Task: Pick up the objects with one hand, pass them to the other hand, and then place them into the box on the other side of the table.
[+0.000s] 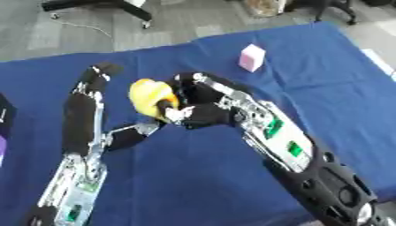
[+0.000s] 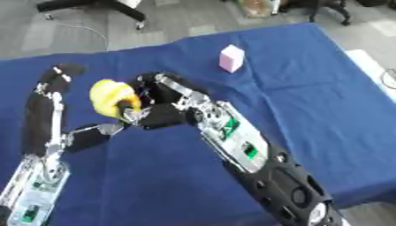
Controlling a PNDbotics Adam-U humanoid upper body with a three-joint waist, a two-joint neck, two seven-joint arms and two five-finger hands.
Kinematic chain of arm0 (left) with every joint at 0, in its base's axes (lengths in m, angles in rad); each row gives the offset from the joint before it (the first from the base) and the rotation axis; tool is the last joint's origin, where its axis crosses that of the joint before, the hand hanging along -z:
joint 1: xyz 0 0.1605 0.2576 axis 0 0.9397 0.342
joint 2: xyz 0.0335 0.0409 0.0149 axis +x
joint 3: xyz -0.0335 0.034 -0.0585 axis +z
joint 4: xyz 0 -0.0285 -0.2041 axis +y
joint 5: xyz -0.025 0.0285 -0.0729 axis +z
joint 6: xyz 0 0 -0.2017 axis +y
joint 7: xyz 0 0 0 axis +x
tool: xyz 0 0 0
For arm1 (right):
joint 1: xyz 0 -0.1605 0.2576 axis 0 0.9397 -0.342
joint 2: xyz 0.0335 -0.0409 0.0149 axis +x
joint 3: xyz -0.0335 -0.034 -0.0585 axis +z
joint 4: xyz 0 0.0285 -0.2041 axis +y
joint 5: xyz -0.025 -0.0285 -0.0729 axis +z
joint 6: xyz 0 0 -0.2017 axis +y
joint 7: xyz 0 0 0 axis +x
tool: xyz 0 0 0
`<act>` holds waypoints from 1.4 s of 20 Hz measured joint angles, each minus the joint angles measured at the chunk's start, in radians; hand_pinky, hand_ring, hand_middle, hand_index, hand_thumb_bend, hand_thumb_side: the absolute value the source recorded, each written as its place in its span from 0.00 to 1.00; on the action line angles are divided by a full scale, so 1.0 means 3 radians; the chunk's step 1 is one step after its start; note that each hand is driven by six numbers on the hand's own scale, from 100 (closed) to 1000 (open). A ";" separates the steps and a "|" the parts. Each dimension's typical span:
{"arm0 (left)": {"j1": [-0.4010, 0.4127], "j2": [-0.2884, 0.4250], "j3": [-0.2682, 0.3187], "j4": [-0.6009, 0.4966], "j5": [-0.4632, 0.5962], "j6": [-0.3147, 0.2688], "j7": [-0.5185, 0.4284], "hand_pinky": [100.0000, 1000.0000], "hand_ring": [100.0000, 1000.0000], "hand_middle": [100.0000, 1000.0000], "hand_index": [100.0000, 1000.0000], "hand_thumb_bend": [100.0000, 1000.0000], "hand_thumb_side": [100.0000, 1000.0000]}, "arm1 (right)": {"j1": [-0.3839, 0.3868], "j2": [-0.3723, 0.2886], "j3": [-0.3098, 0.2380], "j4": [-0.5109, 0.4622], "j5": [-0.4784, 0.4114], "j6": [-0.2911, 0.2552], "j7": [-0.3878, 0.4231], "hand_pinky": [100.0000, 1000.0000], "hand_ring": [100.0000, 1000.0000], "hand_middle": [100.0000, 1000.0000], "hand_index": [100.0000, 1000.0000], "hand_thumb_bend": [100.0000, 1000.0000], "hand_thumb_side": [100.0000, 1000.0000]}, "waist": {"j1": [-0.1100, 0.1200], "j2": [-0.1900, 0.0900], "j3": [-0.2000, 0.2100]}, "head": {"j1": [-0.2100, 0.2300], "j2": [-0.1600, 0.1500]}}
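Right hand [image 1: 203, 114] has its fingers curled around the yellow object [image 1: 150, 96] at mid-table, which sticks out toward the robot's left. Left hand [image 1: 99, 77] sits just beside it, to the left; fingers unclear. Pink block [image 1: 251, 57] lies well apart.

Yellow obj [image 1: 148, 95], pink box [image 1: 251, 57], blue cloth [image 1: 201, 176]

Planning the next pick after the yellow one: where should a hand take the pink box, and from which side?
The pink box stands alone on the blue cloth, upright with one corner toward the camera and nothing touching it. I'd come from above and pinch two opposite flat side faces, wrist turned to match its skew. The right hand is nearer, but it is now shut on the yellow object.
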 measured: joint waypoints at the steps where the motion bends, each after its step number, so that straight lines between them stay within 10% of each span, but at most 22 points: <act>1: -0.0018 0.0017 -0.0012 -0.0010 0.0000 -0.0012 -0.0027 0.56 0.68 0.68 0.74 0.85 0.27 | 0.0000 -0.0001 0.0004 0.0000 0.0009 -0.0004 0.0042 0.60 0.48 0.14 0.06 0.00 0.00 | 0.0000 0.0000 -0.0001 | -0.0002 0.0000; 28: -0.0162 0.0531 -0.0394 -0.0387 0.0226 -0.0212 -0.0528 0.54 0.60 0.60 0.65 0.58 0.16 | -0.0049 -0.0051 -0.0016 0.0077 -0.0372 0.0013 0.0527 0.60 0.48 0.16 0.07 0.00 0.00 | -0.0009 0.0000 -0.0020 | -0.0076 0.0000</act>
